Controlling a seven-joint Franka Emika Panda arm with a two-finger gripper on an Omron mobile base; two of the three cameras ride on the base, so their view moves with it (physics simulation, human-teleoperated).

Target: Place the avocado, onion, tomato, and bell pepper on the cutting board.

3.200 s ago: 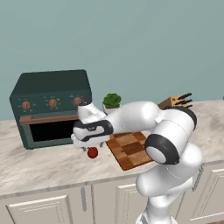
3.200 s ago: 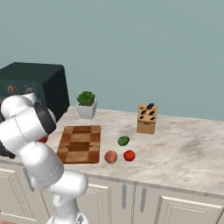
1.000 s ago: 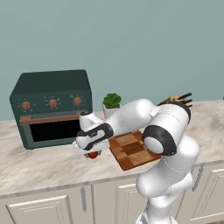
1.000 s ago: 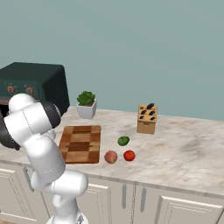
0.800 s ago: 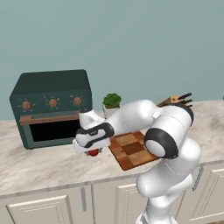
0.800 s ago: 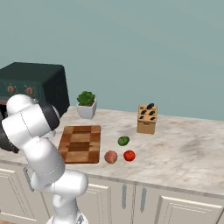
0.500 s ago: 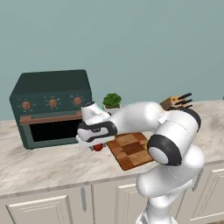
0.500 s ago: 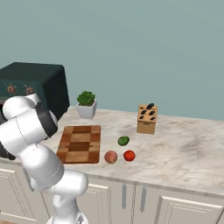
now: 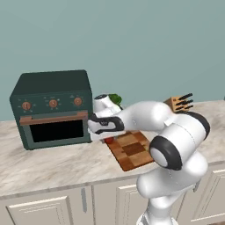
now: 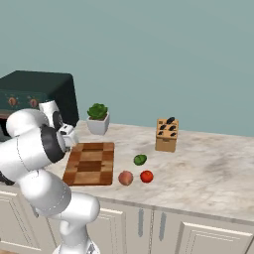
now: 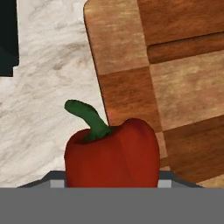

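A white robot arm's gripper (image 9: 107, 139) is clenched on a red bell pepper (image 11: 112, 153), holding it above a marble kitchen counter (image 10: 208, 168). In the hand view the pepper sits directly in front of the hand, its curved green stem (image 11: 87, 118) pointing away from the gripper, while the fingertips themselves show on either side of the fruit. Beneath and just beyond the pepper lies the edge of the checkered wooden cutting board (image 11: 175, 87), with pale marble showing off to one side of the gripper. From the left base view the pepper appears as a small patch of red under the hand, at the back left corner of the board and just beside the dark green toaster oven (image 9: 52, 107). The right base view shows the remaining produce well apart from the gripper, on the far side of the cutting board (image 10: 91, 162): the peach-coloured onion (image 10: 125, 177) just off the board's corner, the red tomato (image 10: 146, 176) beside it, and the small green avocado (image 10: 140, 159) a little further back. None of the three touches the board. A potted plant (image 10: 97, 118) in a white pot stands behind the board near the wall, and a wooden knife block (image 10: 166, 134) sits further along the counter, beyond the produce.
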